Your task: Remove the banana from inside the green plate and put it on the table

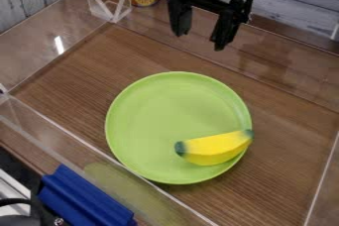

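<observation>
Camera view: the tool hangs with its jaws spread wide and empty, well apart from the green plate. The banana lies inside the plate against the near-right rim (dark tip pointing left). The desk is bare around the plate. Likely fault: a descent too close to the raised rim could strike it, tipping the plate or rolling the curved banana aside.

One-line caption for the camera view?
Open gripper hangs above the table, behind the green plate holding the banana.
</observation>
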You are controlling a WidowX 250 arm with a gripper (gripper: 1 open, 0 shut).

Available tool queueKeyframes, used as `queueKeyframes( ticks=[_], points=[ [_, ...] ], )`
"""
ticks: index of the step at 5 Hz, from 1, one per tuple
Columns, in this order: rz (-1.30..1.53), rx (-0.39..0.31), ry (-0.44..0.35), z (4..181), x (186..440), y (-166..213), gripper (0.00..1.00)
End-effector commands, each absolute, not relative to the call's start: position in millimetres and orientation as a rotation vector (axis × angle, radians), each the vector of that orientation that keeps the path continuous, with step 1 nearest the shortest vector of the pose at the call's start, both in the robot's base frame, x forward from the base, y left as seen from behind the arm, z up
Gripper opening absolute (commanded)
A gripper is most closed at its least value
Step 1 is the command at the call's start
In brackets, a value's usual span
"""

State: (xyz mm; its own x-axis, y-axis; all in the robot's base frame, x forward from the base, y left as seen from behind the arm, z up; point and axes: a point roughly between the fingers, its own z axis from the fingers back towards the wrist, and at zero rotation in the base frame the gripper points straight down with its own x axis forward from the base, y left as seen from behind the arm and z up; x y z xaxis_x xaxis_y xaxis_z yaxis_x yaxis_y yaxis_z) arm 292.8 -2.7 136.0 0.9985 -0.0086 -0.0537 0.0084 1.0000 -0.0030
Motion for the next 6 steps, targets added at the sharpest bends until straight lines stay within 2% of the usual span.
queueKeyframes(
  ticks=[1,4,6],
  points=[
    [-0.072,-0.004,0.071,130.1,285.4,-8.8,1.00],
    [-0.472,0.001,0.040,118.6,243.0,-51.5,1.00],
    [-0.522,0.007,0.021,96.9,234.2,-64.9,1.00]
  ],
)
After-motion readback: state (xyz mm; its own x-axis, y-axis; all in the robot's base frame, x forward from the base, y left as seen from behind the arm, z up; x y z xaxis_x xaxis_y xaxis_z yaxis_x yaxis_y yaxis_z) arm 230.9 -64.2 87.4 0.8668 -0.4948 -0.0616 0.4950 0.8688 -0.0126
